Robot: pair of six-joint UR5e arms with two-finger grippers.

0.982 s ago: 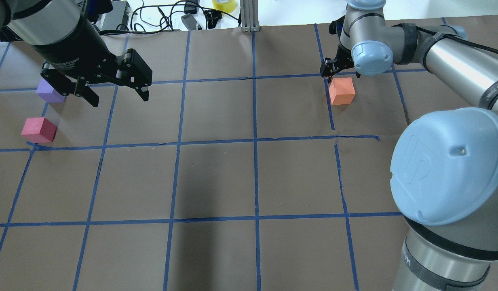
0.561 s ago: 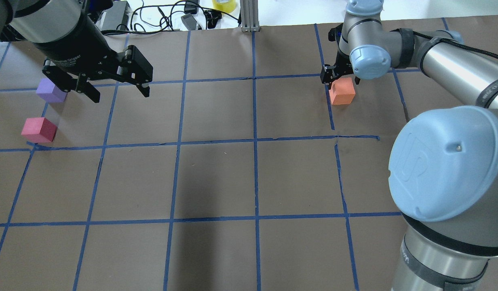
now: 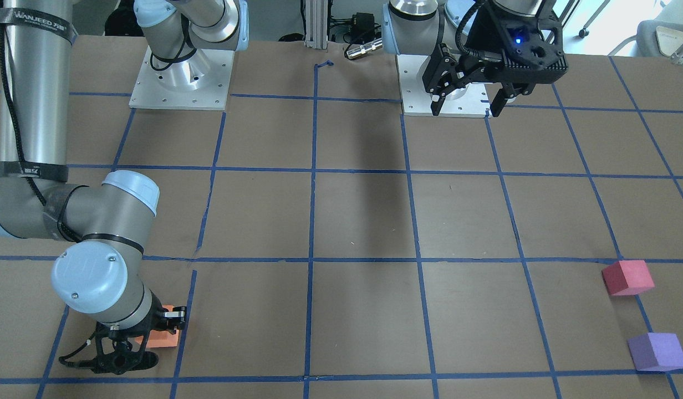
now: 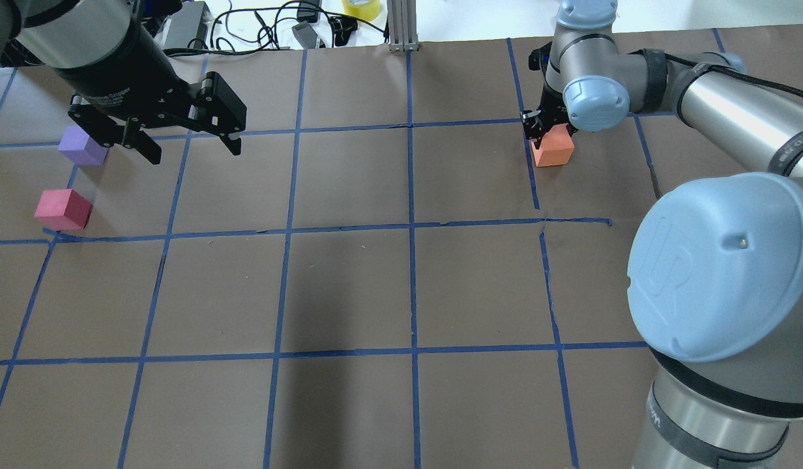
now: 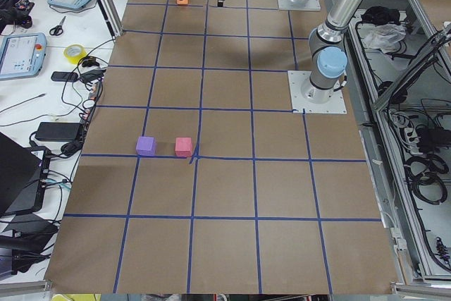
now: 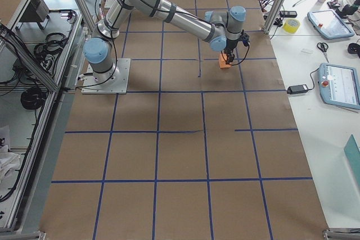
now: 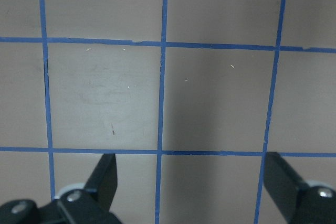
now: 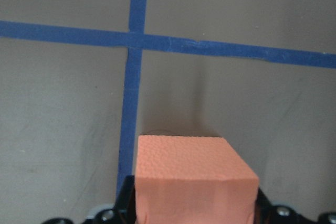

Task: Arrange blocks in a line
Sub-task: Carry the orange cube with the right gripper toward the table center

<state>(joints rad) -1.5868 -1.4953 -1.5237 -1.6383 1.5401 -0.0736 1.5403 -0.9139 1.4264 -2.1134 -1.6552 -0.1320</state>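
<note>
On the table's (image 4: 349, 286) left, the left gripper (image 4: 194, 155) hovers spread wide well away from the purple block (image 4: 82, 145) and the red-pink block (image 4: 62, 209). At right, the right gripper (image 4: 548, 135) straddles the orange block (image 4: 553, 151) (pinching or not, I cannot tell). Next, I think: squeeze, lift, carry it leftward; only blue tape lines (image 4: 411, 228) lie between.

Right gripper (image 4: 549, 132) lowered from above orange block (image 4: 555, 150) to straddling it; left gripper (image 4: 195, 154) shifted slightly.
</note>
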